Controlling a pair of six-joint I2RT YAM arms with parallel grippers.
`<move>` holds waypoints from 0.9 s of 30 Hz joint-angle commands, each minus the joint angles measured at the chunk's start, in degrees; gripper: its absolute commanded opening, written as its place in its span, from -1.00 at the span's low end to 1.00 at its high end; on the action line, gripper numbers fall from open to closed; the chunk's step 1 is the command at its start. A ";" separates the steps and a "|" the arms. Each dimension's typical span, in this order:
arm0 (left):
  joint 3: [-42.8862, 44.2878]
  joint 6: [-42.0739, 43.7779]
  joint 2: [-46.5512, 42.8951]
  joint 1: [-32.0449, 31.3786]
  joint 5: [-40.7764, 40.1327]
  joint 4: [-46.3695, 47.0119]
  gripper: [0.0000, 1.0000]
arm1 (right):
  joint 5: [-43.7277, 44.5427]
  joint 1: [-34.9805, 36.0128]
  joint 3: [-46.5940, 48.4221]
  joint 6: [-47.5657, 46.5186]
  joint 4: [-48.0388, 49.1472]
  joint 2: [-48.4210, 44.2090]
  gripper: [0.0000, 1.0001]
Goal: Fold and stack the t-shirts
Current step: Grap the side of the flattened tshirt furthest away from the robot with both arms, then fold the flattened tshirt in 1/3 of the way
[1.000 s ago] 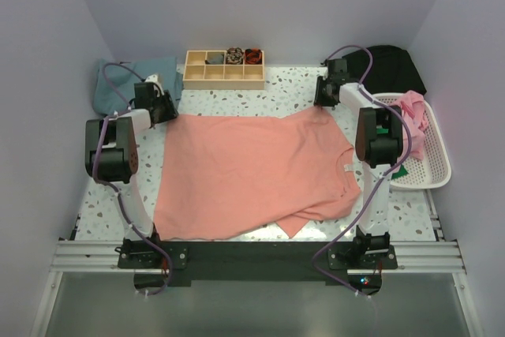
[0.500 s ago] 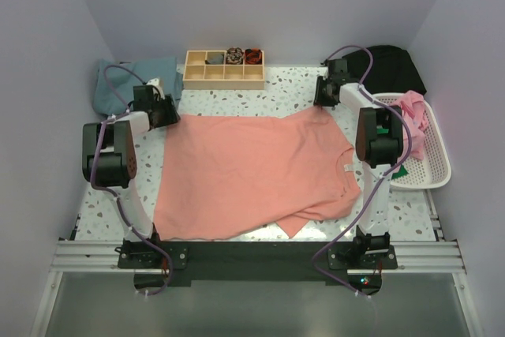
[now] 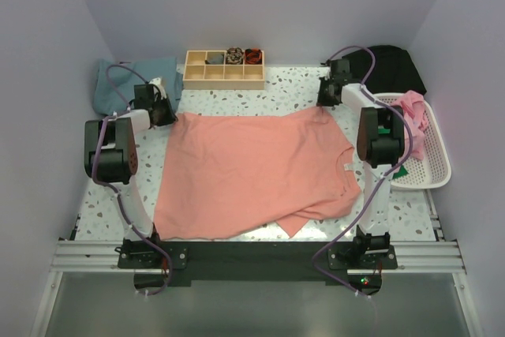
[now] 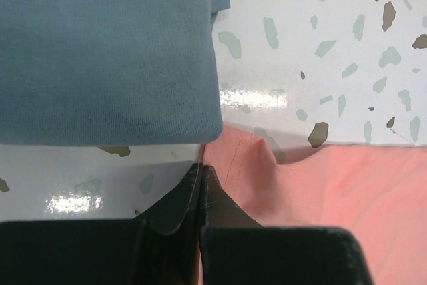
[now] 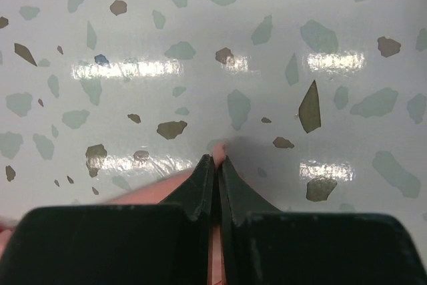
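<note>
Only the overhead view takes in the whole salmon-pink cotton t-shirt. It lies spread flat across the middle of the white speckled bench, its near hem rumpled and doubled over toward 5 o'clock. The left wrist view alone shows how close the folded teal-blue shirt lies: its corner sits just beside the pink corner, at 11 o'clock from the left pincer. That pincer is closed, nipping the t-shirt's 10 o'clock corner. The right pincer is likewise clamped on a sliver of pink cloth at the 1 o'clock corner, with most of that fabric hidden under its fingers. From above, both sets of tips are too small to read. A white plastic basket at 3 o'clock holds a pink garment.
</note>
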 commanded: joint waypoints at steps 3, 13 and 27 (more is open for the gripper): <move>0.47 -1.64 -2.05 0.22 1.29 -2.17 -1.00 | -0.32 -0.47 -5.52 -0.63 6.16 -9.34 -1.00; -6.46 -5.78 -15.15 0.22 0.41 3.54 -1.00 | 0.30 -0.47 -12.99 -1.68 5.20 -24.72 -1.00; -18.42 -11.05 -25.96 -0.22 6.39 10.94 -1.00 | -3.30 -0.38 -21.96 1.04 5.02 -33.60 -1.00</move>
